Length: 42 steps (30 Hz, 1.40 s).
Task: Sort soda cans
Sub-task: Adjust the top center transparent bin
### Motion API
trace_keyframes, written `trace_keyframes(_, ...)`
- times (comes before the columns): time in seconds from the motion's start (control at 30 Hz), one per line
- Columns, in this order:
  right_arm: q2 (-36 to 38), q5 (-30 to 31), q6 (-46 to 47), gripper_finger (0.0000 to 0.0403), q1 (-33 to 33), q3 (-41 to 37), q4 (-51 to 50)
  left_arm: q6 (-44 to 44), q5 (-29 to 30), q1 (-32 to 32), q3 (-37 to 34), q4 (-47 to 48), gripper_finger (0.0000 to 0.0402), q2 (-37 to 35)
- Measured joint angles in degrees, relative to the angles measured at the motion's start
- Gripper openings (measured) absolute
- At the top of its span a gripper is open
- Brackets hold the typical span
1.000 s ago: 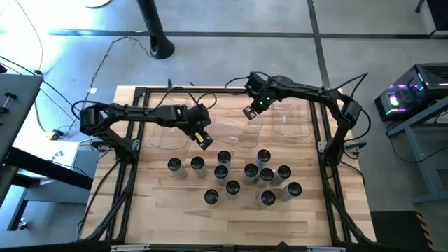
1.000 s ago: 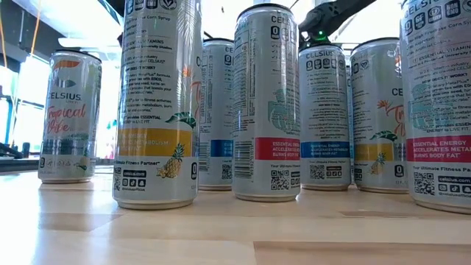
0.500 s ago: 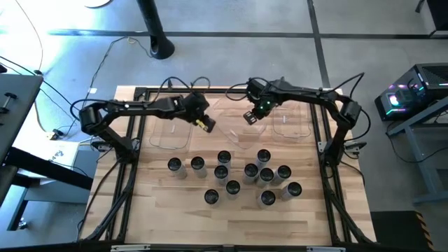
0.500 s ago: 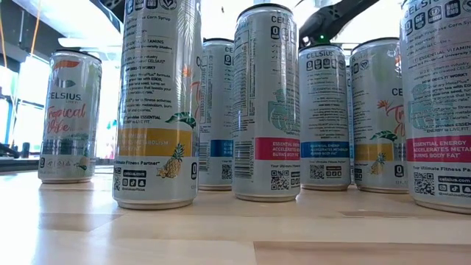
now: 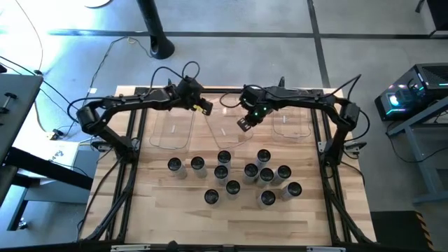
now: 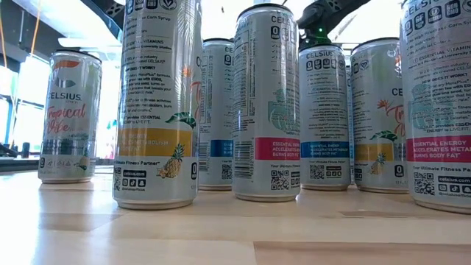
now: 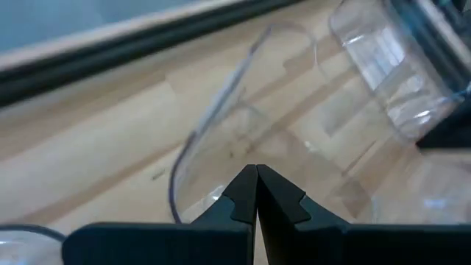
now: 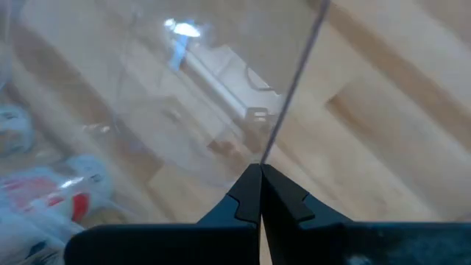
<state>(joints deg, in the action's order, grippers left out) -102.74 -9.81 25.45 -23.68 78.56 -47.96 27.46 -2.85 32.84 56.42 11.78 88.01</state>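
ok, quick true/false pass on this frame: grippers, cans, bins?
1. Both grippers are shut. True: left gripper and right gripper have fingers pressed together.
2. The left gripper holds a can. False: it holds nothing.
3. All soda cans stand upright on the table. True.
4. Some cans sit inside the clear bins. False: every can is on the wood, nearer the front.
5. The right gripper hovers over the cans. False: it is over the middle bin.

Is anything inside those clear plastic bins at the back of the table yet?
From above, the left bin, middle bin and right bin show only bare wood through them. All the soda cans stand in front. The shut right gripper covers part of the middle bin.
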Motion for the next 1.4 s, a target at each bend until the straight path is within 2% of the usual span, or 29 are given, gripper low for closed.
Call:
trace_keyframes(0.2,0.4,-0.4,0.3,0.0000,1.0,0.0,-0.3,-1.2,-1.3,2.6,0.0,1.0,0.0000,-3.7)
trace_keyframes(0.3,1.8,-0.3,1.3,0.0000,0.9,0.0,-0.1,-4.7,-4.6,3.5,2.7,8.3,0.0000,-3.1)
trace_keyframes(0.4,3.6,0.3,1.7,0.0000,0.9,0.0,0.4,-9.9,1.0,2.5,6.5,17.8,0.0000,-2.2)
trace_keyframes(0.5,5.2,0.5,2.6,0.0000,0.4,0.1,0.7,-12.3,6.5,1.7,10.1,21.0,0.0000,-2.6)
trace_keyframes(0.67,6.1,0.7,2.9,0.0000,0.0,0.1,1.6,-19.6,6.2,1.6,15.7,31.5,0.0000,-2.4)
trace_keyframes(0.9,6.1,-0.6,2.8,0.0000,0.1,0.1,2.3,-30.3,5.5,-0.1,16.6,42.8,0.0000,2.6)
trace_keyframes(1.0,6.1,-0.6,2.8,0.0000,0.0,0.1,2.4,-31.7,5.5,-0.9,16.5,43.5,0.0000,5.0)
trace_keyframes(1.2,6.1,-0.7,3.1,0.0000,0.0,0.1,2.3,-35.9,4.2,-2.7,16.5,37.0,0.0000,4.7)
trace_keyframes(1.4,6.1,-0.7,2.8,0.0000,0.1,0.1,1.6,-44.1,5.0,-2.7,16.5,39.0,0.0000,6.3)
